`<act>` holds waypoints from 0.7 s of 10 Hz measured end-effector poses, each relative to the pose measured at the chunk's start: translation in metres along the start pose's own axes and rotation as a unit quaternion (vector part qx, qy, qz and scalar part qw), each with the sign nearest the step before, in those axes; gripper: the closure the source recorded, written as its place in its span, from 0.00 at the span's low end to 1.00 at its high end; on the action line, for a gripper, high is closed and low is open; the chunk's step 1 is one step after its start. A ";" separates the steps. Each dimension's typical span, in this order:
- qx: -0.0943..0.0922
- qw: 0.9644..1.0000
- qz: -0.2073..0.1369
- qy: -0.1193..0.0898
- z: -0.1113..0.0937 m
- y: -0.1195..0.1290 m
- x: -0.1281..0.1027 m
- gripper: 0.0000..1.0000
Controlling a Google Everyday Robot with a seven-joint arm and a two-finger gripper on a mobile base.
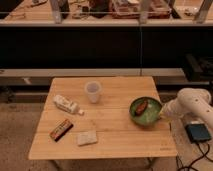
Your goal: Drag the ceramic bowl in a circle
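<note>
The ceramic bowl (146,111) is a round, shallow, glossy green bowl near the right edge of the wooden table (107,145). A small brown object (142,107) lies inside it. My white arm (192,104) reaches in from the right. The gripper (162,114) is at the bowl's right rim, a little above table height. Whether it touches or holds the rim is hidden.
A translucent plastic cup (93,91) stands upright at the table's middle back. A white bottle (67,105) lies on its side at the left. A dark snack bar (61,129) and a pale packet (87,137) lie front left. A dark box (198,132) sits on the floor at right.
</note>
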 end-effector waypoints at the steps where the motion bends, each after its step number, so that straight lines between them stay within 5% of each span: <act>1: 0.004 1.000 -0.016 -0.009 -0.002 -0.006 -0.018 1.00; 4: 0.028 0.996 -0.074 -0.047 0.009 -0.060 -0.066 1.00; 7: 0.062 0.991 -0.076 -0.088 0.035 -0.119 -0.073 1.00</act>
